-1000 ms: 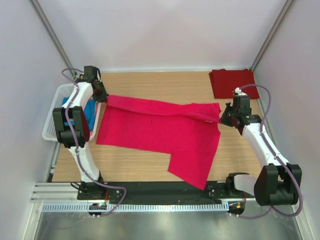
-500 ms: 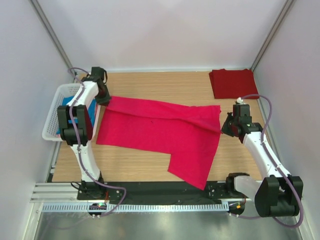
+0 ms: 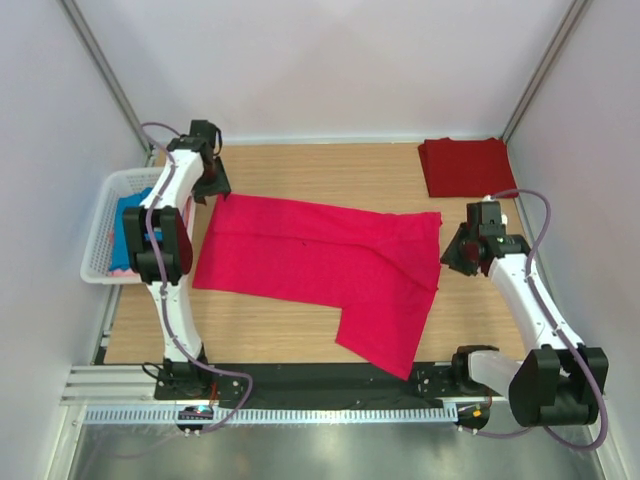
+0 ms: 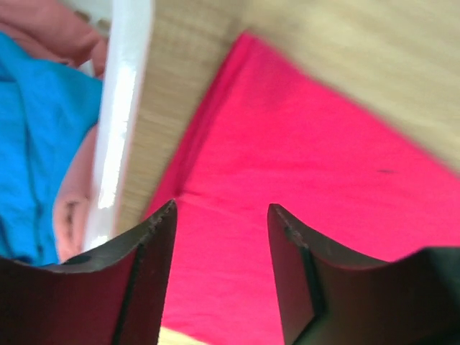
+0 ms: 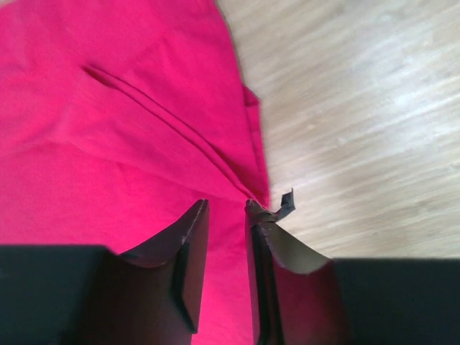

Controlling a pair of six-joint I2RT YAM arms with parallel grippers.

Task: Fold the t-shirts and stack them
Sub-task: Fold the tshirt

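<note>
A bright pinkish-red t-shirt (image 3: 320,265) lies spread flat across the middle of the table, one part reaching toward the near edge. My left gripper (image 3: 217,189) hovers open just over its far left corner (image 4: 302,165), with nothing between the fingers. My right gripper (image 3: 453,257) sits at the shirt's right edge (image 5: 144,122). Its jaws stand a narrow gap apart and hold no cloth. A darker red t-shirt (image 3: 465,167) lies folded at the back right. A blue t-shirt (image 4: 36,144) and a pale pink one (image 4: 43,29) sit in the basket.
A white lattice basket (image 3: 125,177) stands off the table's left edge, its rim (image 4: 126,108) close beside my left gripper. Bare wood shows along the back of the table and to the right of the shirt (image 5: 359,108). White walls enclose three sides.
Both grippers have opened and let go of the bright shirt's far corners. The left gripper barely moved, the right drew slightly nearer. The shirt's far edge now lies flat.
</note>
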